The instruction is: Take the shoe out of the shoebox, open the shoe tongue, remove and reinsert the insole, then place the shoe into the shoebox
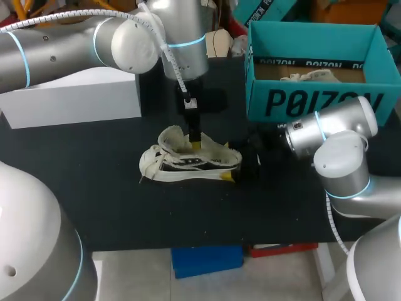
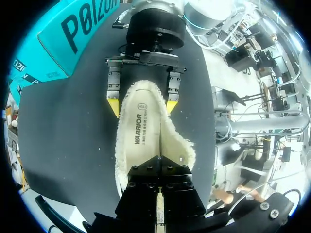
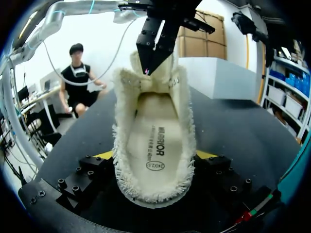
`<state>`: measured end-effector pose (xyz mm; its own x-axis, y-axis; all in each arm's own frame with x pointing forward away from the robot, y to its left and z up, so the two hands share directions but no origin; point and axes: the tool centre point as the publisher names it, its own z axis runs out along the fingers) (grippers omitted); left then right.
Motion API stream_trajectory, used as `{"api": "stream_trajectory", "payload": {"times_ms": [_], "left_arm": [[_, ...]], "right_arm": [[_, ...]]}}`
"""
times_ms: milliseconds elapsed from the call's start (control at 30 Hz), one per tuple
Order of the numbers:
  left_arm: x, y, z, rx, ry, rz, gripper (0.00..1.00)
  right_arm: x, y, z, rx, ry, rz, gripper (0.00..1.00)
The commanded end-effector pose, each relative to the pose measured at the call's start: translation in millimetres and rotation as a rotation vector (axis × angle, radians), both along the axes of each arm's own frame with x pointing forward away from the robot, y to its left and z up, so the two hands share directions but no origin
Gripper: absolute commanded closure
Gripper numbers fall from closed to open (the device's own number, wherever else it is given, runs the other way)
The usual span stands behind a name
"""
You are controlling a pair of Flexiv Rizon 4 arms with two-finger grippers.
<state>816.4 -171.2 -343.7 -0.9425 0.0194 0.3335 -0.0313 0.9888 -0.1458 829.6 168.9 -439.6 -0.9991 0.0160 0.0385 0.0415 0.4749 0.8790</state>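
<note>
A cream shoe [image 1: 188,162] with frayed edges sits upright on the black table [image 1: 94,188], its opening facing up. My left gripper [image 1: 195,143] comes straight down onto it and is shut on the shoe tongue [image 3: 146,80], holding it up. The printed insole [image 2: 141,131] lies exposed inside the shoe [image 3: 155,141]. My right gripper [image 1: 241,164] is at the heel; its yellow fingertips [image 2: 113,107] press the shoe's two sides, so it is shut on the shoe. The teal shoebox [image 1: 313,103] stands open at the back right.
A second pale shoe [image 1: 310,77] lies inside the shoebox. A white box [image 1: 75,97] sits at the back left under my left arm. Bare black tabletop stretches in front of the shoe.
</note>
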Motion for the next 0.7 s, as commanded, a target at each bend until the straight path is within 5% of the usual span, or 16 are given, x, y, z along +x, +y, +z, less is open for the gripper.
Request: {"api": "stream_trajectory", "payload": {"times_ms": [33, 700], "left_arm": [[3.1, 4.4, -5.4, -0.014, 0.018, -0.007, 1.00], [1.3, 4.3, -5.7, -0.051, -0.002, -0.049, 1.00]], "right_arm": [[1.0, -0.4, -3.7, -0.001, 0.001, -0.002, 1.00], [1.0, -0.4, -3.7, -0.001, 0.001, -0.002, 1.00]]}}
